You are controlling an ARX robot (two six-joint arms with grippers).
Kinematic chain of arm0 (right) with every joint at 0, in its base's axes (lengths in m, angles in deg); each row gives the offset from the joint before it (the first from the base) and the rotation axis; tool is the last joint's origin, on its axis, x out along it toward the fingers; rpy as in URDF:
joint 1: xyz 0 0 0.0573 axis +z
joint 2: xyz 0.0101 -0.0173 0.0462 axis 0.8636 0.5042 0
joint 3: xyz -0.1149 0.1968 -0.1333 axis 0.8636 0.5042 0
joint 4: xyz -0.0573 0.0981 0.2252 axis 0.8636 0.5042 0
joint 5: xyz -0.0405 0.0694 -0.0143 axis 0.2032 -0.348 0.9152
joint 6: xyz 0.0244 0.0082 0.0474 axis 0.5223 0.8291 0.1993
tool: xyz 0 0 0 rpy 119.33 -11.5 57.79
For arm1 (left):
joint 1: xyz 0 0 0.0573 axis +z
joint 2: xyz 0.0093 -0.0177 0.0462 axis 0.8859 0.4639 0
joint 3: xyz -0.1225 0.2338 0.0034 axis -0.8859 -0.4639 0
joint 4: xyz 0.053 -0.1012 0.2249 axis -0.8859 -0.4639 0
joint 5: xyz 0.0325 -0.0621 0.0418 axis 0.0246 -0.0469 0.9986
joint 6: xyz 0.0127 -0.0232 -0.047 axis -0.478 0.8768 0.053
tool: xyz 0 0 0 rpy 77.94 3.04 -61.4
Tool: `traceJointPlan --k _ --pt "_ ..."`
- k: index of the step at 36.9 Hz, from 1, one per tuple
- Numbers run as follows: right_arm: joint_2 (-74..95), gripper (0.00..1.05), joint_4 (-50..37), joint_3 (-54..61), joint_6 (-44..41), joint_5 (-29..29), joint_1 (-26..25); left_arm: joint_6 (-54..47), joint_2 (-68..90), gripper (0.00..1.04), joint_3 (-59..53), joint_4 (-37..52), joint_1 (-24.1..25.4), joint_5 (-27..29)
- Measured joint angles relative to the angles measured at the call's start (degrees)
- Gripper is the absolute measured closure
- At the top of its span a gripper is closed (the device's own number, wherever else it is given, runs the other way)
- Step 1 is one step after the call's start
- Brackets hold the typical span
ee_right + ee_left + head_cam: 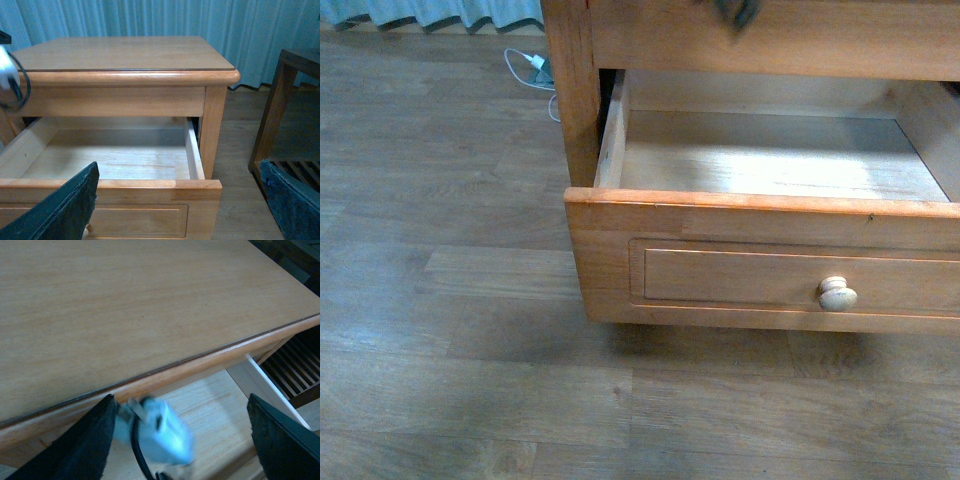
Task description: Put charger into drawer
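Note:
The drawer (770, 232) is pulled out of the wooden nightstand (125, 52). Its pale wood floor is bare in the front view, and its cream knob (837, 293) faces me. My left gripper (181, 412) is open above the drawer's inside. The charger (160, 432) is below the fingers, let go and falling toward the drawer. It is a blurred plug block that looks pale here, with a thin black cable. The charger also shows in the right wrist view (9, 80) at the frame's edge, above the drawer. My right gripper (179, 172) is open and empty in front of the drawer.
A white plug with white cable (533, 68) lies on the wood floor left of the nightstand. A dark slatted wooden rack (280, 125) stands on the nightstand's other side. A teal curtain (150, 17) hangs behind.

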Motion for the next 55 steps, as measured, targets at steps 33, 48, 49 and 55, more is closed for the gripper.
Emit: traceJointPlan --k 33,48,49,55 --pt "0.0 0.09 0.0 0.0 0.0 0.0 0.0 -8.2 -23.5 0.93 -42.2 36.0 11.2 22.2" --pt "0.0 0.09 0.0 0.0 0.0 0.0 0.0 -8.6 -42.1 1.01 -59.8 34.8 21.1 13.0" --pt "0.0 0.09 0.0 0.0 0.0 0.0 0.0 -8.6 -43.1 1.01 -60.4 34.4 21.5 12.7" --pt "0.0 0.09 0.0 0.0 0.0 0.0 0.0 -8.6 -48.6 1.01 -63.0 31.5 23.3 10.9"
